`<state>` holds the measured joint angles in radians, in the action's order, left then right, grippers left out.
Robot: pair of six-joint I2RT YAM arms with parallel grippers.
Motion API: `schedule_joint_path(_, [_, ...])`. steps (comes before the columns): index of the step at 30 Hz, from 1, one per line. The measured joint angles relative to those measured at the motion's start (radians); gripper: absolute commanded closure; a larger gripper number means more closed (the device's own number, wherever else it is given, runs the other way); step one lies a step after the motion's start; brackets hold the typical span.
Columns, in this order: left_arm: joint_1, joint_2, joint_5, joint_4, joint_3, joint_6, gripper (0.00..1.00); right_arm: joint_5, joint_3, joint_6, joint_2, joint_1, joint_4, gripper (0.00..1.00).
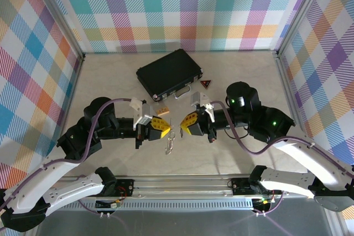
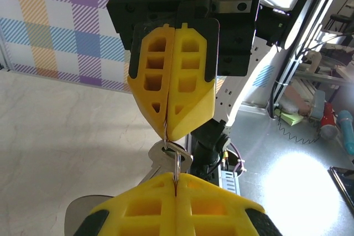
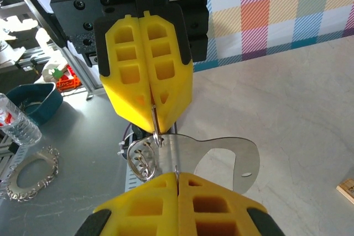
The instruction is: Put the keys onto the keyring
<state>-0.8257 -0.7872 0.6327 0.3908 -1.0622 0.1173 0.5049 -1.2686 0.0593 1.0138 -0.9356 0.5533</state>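
Observation:
Over the table's near middle my two yellow-fingered grippers meet tip to tip. The left gripper (image 1: 165,131) (image 2: 176,176) is shut on the thin wire ring of the keyring (image 1: 170,143). The right gripper (image 1: 184,127) (image 3: 177,174) is shut on the separate key piece. In the left wrist view a silver key (image 2: 157,164) hangs from the right gripper's tips, not yet on the ring. The right wrist view has a flat silvery plate with an oval cut-out (image 3: 221,150) and a looped wire piece (image 3: 141,161) dangling from the ring.
A closed black case (image 1: 168,74) lies behind the grippers. Right of it sits a red-and-black triangle (image 1: 206,84), and a small tan wooden block (image 1: 162,111) (image 3: 347,189) lies in front of it. Plaid walls close in the table on three sides.

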Motion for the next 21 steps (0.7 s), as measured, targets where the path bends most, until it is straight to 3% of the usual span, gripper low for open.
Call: schedule_joint_path(21, [0.0,-0.03,-0.067,-0.049,0.013,-0.027,1.0,-0.074,0.065,-0.023,-0.024,0.0,-0.097,1.0])
